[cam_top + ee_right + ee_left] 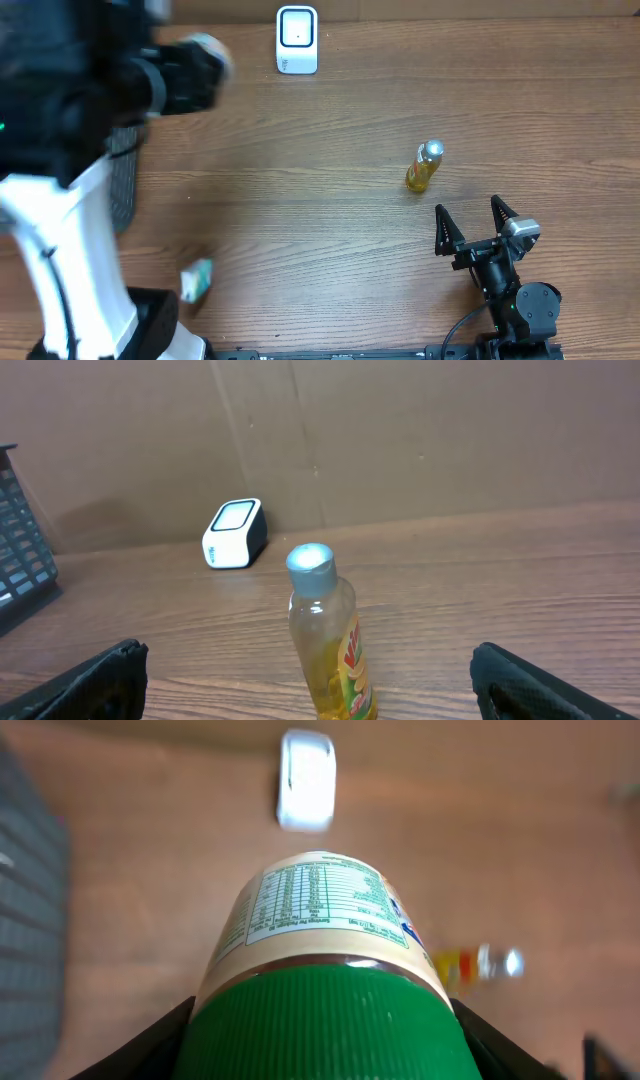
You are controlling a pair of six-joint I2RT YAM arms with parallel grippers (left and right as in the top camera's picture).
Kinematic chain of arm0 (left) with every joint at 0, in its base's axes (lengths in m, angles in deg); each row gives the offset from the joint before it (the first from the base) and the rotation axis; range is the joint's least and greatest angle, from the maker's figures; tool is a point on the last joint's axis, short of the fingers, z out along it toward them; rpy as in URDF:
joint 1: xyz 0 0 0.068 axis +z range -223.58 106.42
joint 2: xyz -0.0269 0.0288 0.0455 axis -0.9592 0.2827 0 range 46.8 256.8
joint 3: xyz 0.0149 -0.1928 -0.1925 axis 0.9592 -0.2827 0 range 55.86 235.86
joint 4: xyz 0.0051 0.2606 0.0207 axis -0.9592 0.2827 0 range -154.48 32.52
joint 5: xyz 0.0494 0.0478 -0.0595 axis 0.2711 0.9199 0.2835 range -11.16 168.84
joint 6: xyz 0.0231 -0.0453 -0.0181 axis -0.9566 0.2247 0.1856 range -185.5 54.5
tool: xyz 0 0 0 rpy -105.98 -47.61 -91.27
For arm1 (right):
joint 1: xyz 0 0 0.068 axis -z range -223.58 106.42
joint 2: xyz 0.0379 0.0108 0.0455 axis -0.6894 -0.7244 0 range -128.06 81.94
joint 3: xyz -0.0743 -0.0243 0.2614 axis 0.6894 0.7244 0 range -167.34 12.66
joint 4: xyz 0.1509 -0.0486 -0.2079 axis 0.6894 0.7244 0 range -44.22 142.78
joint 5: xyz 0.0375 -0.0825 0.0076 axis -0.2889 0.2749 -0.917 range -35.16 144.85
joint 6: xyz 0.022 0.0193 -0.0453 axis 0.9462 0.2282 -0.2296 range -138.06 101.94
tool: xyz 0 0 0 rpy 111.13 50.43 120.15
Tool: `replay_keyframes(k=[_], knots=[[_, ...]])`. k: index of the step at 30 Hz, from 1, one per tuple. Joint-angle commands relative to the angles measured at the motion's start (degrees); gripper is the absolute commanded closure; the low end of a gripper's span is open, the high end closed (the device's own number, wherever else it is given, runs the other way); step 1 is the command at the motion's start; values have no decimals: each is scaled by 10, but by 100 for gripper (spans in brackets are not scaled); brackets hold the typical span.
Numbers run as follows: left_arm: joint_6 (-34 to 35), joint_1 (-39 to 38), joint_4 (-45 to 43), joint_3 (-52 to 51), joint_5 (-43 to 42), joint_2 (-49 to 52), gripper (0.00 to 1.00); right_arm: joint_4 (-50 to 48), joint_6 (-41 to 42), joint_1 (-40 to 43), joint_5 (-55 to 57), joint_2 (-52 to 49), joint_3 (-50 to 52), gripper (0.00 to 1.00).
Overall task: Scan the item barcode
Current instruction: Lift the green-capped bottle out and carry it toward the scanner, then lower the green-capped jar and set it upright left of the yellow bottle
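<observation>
My left gripper (325, 1035) is shut on a cream-labelled container with a green ribbed lid (320, 950), its dark fingers on either side of the lid. The nutrition panel on the label faces up. Beyond the container lies the white barcode scanner (306, 778). From overhead the left arm is raised and blurred at the top left, the container's end (208, 50) left of the scanner (297, 40). My right gripper (475, 225) stands open near the front right, with nothing in it. No barcode is visible.
A yellow liquid bottle with a silver cap (424, 167) stands just ahead of the right gripper, between its fingers in the right wrist view (325, 635). A dark mesh basket (122, 180) sits at the left edge. A small teal-and-white part of the left arm shows front left.
</observation>
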Motion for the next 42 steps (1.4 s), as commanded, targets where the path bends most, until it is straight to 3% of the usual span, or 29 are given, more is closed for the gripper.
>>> replay_keyframes(k=[1, 8, 17, 24, 36, 42], knots=[[45, -64, -1, -93, 70, 9, 91, -3, 0, -3, 5, 6, 6, 0], [67, -142, -60, -279, 80, 33, 87, -3, 0, -3, 5, 6, 6, 0], [92, -182, -143, -394, 90, 91, 84, -3, 0, -3, 5, 6, 6, 0], [111, -210, -153, -407, 90, 149, 78, -3, 0, -3, 5, 6, 6, 0], [173, -252, -201, -407, 85, 230, 75, -3, 0, -3, 5, 6, 6, 0], [242, -266, -235, -407, 85, 240, 71, -3, 0, -3, 5, 6, 6, 0]])
